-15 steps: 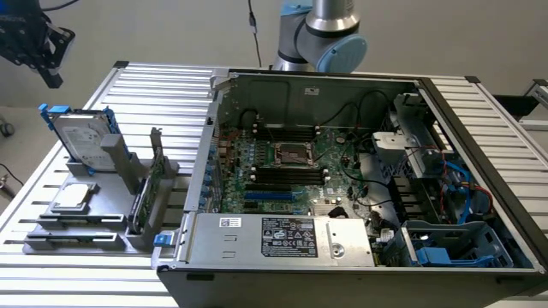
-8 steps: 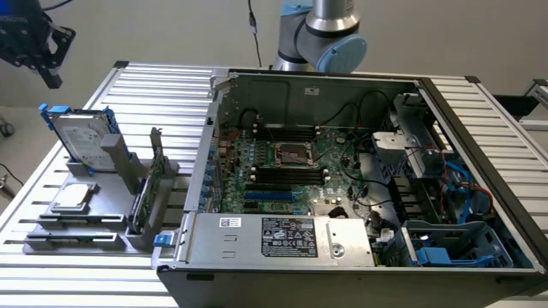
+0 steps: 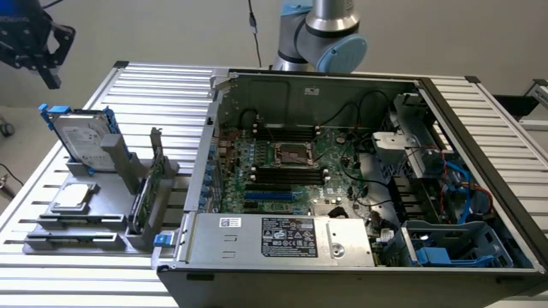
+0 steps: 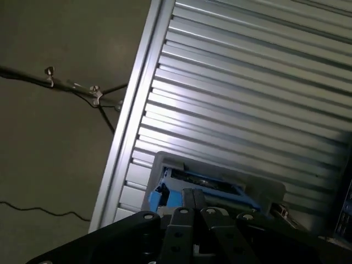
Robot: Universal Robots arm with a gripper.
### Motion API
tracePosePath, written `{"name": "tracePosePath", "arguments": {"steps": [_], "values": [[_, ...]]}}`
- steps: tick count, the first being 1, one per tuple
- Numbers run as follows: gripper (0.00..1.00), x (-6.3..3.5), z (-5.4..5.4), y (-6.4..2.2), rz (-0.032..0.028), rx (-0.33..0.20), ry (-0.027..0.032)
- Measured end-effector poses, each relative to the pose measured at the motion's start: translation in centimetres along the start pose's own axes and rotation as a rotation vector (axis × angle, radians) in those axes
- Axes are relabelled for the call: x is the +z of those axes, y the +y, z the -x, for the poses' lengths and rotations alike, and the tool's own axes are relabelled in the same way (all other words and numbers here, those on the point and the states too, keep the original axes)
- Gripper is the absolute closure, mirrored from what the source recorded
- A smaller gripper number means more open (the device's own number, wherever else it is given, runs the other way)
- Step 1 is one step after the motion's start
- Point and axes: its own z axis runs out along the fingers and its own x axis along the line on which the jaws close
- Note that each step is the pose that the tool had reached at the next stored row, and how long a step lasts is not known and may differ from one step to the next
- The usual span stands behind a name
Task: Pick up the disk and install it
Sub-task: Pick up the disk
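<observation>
Well to the exterior view's left of the open grey metal computer case [image 3: 224, 135], and higher than its rim, the black gripper [image 3: 41, 59] hangs clenched on nothing, its fingers [image 4: 184, 220] pressed together. Judged step in hand: the approach to the pick. The disk [image 3: 81, 136], a rectangular silver-grey metal hard drive with a white label and blue plastic rails [image 4: 161, 196], stands on edge in a grey moulded holder [image 3: 113, 154] left of the case, below the gripper and apart from it. In my judgement a sound pick needs the claw released before descent, centred over the disk's upper edge, and a straight vertical lift clear of the holder. Also left of the case, a small square silver chip [image 3: 76, 196] lies flat on the grey fixture. A thin green circuit card [image 3: 151, 183] stands upright just beside the case's left wall, on any direct path from disk to case. Inside the case, black cables [image 3: 368, 112] cross the board, and a blue plastic bay [image 3: 453, 249] sits at its right end.
</observation>
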Motion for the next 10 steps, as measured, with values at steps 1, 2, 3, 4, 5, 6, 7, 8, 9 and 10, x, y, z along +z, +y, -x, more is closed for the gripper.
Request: {"name": "tracePosePath", "arguments": {"steps": [1, 2, 3, 4, 5, 6, 7, 8, 9, 10], "values": [[0.89, 0.01, 0.0, 0.0, -0.0003, -0.018, 0.0007], [0.89, 0.01, 0.0, 0.0, -0.0006, -0.036, 0.0015], [0.89, 0.02, 0.0, 0.0, -0.0009, -0.054, 0.0023], [0.89, 0.02, 0.0, 0.0, -0.0012, -0.073, 0.0031], [0.89, 0.03, 0.0, 0.0, -0.0015, -0.09, 0.0037], [0.89, 0.04, 0.0, 0.0, -0.0018, -0.108, 0.0045], [0.89, 0.05, 0.0, 0.0, -0.0021, -0.126, 0.0051], [0.89, 0.06, 0.0, 0.0, -0.0024, -0.145, 0.0059], [0.89, 0.07, 0.0, 0.0, -0.0027, -0.164, 0.0066], [0.89, 0.07, 0.0, 0.0, -0.003, -0.182, 0.0074]]}}
